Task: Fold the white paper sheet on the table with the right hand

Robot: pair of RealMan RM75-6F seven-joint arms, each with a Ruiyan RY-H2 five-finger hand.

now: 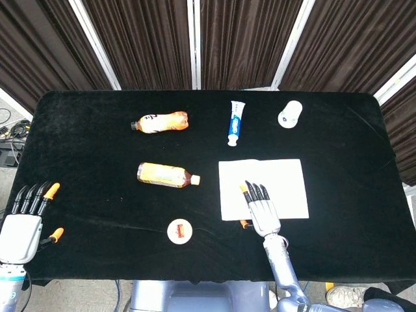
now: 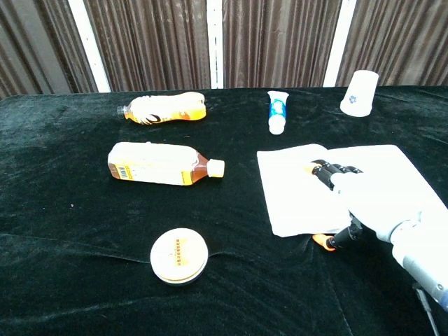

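The left hand [image 1: 23, 224] is cut off at the near left edge of the bench [image 1: 84, 143], fingers released and apart, holding nothing. A round flat tin [image 2: 179, 256] lies near the front. The right hand [image 2: 367, 203] is laid palm down over the near part of the white paper sheet [image 2: 294, 189], fingers extended, gripping nothing; whether the thumb touches the paper cannot be told. Beyond lie two plastic bottles [image 2: 164, 164] [image 2: 162, 108], a tube [image 2: 277, 112] and an overturned cup [image 2: 359, 92].

White paper [image 1: 273, 179] on a black surface [image 1: 91, 149], orange bottles [image 1: 166, 175], a white cup [image 1: 290, 114], and silver robot hands [image 1: 262, 211] tipped orange.
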